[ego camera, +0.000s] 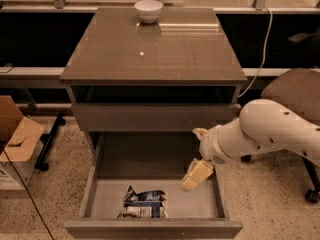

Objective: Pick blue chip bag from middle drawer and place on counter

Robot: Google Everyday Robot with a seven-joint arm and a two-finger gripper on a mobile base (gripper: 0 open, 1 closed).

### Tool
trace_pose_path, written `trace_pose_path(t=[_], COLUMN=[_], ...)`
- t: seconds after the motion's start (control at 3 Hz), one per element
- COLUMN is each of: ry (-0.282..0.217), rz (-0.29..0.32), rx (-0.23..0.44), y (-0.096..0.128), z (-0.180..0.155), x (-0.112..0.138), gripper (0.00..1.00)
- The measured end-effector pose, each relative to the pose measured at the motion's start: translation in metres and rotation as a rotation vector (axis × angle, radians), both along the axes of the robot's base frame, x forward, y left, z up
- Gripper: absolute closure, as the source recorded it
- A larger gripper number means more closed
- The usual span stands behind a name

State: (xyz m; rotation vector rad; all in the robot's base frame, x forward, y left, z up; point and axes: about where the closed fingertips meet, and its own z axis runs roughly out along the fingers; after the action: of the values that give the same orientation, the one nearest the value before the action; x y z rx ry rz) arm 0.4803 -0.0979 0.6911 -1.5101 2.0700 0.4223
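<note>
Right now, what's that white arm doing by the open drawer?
A one-armed robot is going after the blue chip bag, which lies on the floor of the pulled-out middle drawer. Its gripper hovers open and empty over the drawer's right side, apart from the bag. The bag is meant to end up on the counter, where only a white bowl sits near the back edge.

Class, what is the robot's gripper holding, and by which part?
Nothing. The gripper hovers over the middle drawer, fingers open; the blue chip bag lies apart on the drawer floor.
</note>
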Motion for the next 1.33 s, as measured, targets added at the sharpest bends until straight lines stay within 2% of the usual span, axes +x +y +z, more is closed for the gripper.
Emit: trace_pose_path(t=[0.33,0.67,1.0,1.33], ry=[0.030,0.087,0.121,0.175], rz=[0.017,0.083,0.105,0.090], rx=[-0.015,-0.033,-0.034,0.017], y=[0.016,0.041,0.052,0.062], z=[-0.035,-0.096,-0.134,-0.176], x=[0.013,0.025,0.029,0.036], gripper=[0.00,0.00,0.00,0.00])
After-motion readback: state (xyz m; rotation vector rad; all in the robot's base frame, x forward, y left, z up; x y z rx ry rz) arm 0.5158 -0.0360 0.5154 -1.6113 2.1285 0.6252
